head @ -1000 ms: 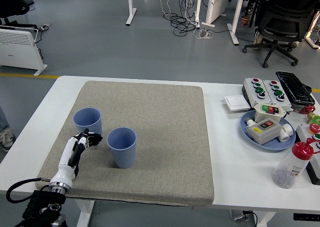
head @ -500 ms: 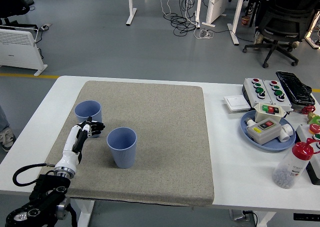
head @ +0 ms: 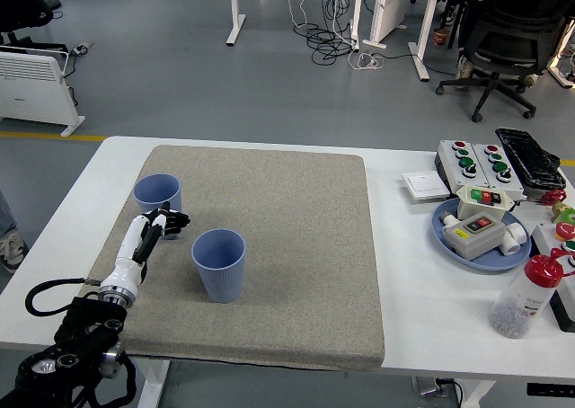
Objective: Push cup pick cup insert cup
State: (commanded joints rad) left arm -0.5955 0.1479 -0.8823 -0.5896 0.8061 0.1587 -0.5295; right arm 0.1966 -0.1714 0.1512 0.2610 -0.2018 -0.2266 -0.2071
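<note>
Two blue ribbed cups stand upright on the grey mat [head: 296, 246]. The far cup [head: 156, 194] is near the mat's left edge. The near cup [head: 218, 264] stands a little right and closer to me. My left hand [head: 165, 222] reaches in from the lower left. Its black fingers are half open and hold nothing. They sit just below and right of the far cup, at its base, touching or almost touching it. The right arm is out of sight.
A blue plate [head: 449, 233] with button boxes, a red-capped bottle [head: 526, 296], a white switch [head: 425, 185] and control boxes [head: 474, 161] crowd the table's right side. The mat's centre and right half are bare.
My left hand has moved forward, up the mat, along the far cup's right side. The far cup has shifted slightly farther away. The near cup has stayed put.
</note>
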